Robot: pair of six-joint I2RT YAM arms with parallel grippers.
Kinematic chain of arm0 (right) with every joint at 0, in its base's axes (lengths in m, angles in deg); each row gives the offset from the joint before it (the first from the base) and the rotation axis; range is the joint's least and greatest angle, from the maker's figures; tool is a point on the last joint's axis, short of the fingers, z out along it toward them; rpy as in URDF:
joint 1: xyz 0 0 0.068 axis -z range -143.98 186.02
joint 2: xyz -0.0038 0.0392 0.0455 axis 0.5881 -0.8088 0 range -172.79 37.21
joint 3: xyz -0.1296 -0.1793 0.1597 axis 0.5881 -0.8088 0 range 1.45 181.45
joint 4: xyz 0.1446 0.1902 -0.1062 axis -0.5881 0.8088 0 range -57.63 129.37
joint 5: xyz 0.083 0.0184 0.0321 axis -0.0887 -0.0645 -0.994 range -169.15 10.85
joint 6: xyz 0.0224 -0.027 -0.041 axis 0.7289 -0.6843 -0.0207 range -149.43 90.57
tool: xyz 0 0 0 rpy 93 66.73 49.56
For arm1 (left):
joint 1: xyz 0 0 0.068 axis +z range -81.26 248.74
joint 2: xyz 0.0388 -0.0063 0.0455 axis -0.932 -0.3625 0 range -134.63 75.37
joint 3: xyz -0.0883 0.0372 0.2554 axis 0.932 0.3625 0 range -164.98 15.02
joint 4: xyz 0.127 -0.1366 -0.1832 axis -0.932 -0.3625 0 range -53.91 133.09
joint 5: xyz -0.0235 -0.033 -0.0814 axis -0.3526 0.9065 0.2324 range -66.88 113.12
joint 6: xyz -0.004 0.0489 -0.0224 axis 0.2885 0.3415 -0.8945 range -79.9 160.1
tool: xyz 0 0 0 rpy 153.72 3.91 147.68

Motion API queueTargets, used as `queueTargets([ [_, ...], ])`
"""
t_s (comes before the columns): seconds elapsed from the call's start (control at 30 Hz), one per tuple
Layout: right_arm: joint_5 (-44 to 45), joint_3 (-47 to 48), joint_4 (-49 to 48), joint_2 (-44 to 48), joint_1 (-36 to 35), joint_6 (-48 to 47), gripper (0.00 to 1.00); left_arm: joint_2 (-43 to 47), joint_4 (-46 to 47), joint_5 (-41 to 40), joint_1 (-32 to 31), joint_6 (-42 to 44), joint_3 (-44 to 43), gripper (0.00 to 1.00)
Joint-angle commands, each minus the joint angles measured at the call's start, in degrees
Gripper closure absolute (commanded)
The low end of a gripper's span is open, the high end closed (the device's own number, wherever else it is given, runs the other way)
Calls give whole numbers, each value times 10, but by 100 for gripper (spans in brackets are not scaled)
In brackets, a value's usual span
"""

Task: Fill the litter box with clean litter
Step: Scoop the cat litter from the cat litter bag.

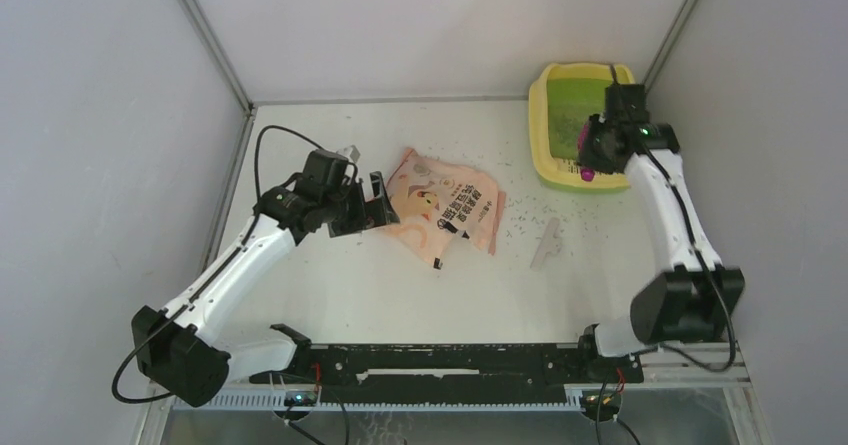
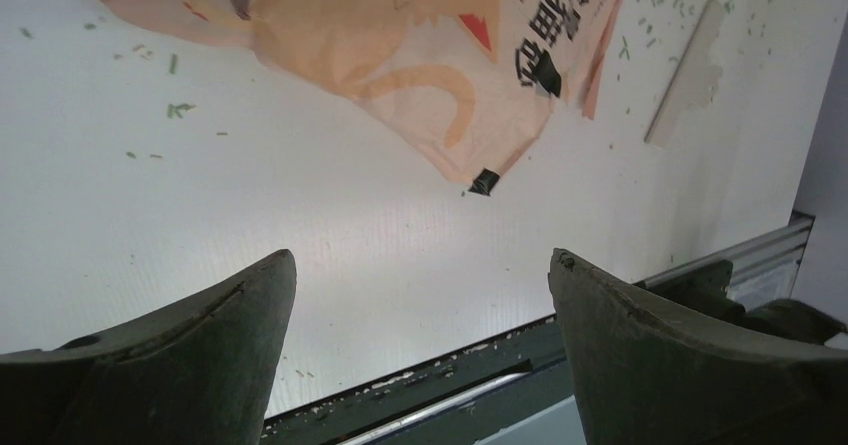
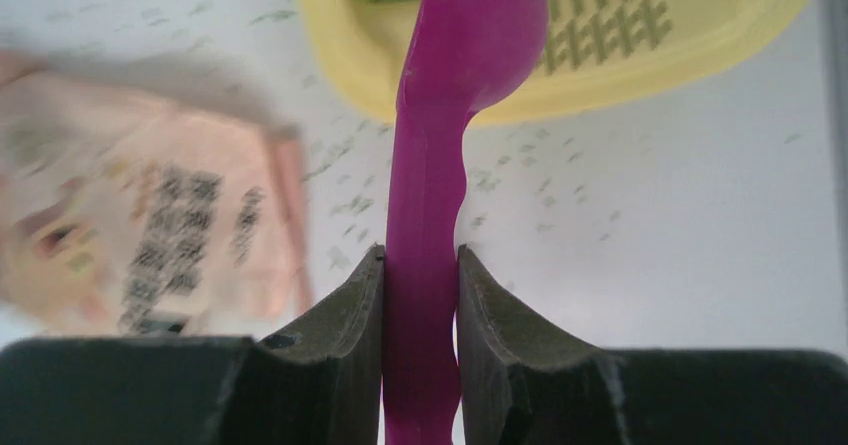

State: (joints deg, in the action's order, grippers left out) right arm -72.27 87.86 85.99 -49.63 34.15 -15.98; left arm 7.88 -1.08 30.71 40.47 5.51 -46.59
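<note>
Tucked into the far right corner of the table (image 1: 400, 295), close to both walls: the litter box (image 1: 538, 130), slotted step on its near side, dark litter (image 1: 566, 125) spread thinly over the green basin. Poised at its near edge, the right gripper (image 3: 420, 260), fingers pressed together on the handle of a magenta scoop (image 3: 440, 85), bowl over the yellow rim. Little room there to the right and behind; open white surface to the left and toward the arm bases. More litter strewn on the table between box and bag. Lying flat mid-table, a peach-pink bag (image 1: 445, 205), with a pale torn strip (image 1: 547, 243) near its right side, apart from it. Hanging by the bag's left edge above bare surface, the left gripper (image 2: 420, 265), fingers spread wide, nothing between them. Bounded at the near edge by a black rail (image 1: 450, 365). Printed on the bag: bold dark Chinese characters and an orange drawing; too cropped and blurred to read, no brand legible.
</note>
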Motion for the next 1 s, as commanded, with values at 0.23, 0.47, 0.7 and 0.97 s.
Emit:
queueTargets([
  [0.23, -428, -263, -91, 309, -28, 131, 100, -60, 50, 39, 81, 11, -30, 0],
  [0.47, -492, -393, -196, 388, -90, 196, 100, -99, 32, 16, 81, 6, -61, 0],
  [0.7, -510, -466, -267, 426, -116, 219, 100, -173, -11, -15, 81, -13, -100, 0],
  [0.97, -545, -575, -301, 465, -114, 208, 100, -222, -41, -51, 81, -58, -168, 0],
])
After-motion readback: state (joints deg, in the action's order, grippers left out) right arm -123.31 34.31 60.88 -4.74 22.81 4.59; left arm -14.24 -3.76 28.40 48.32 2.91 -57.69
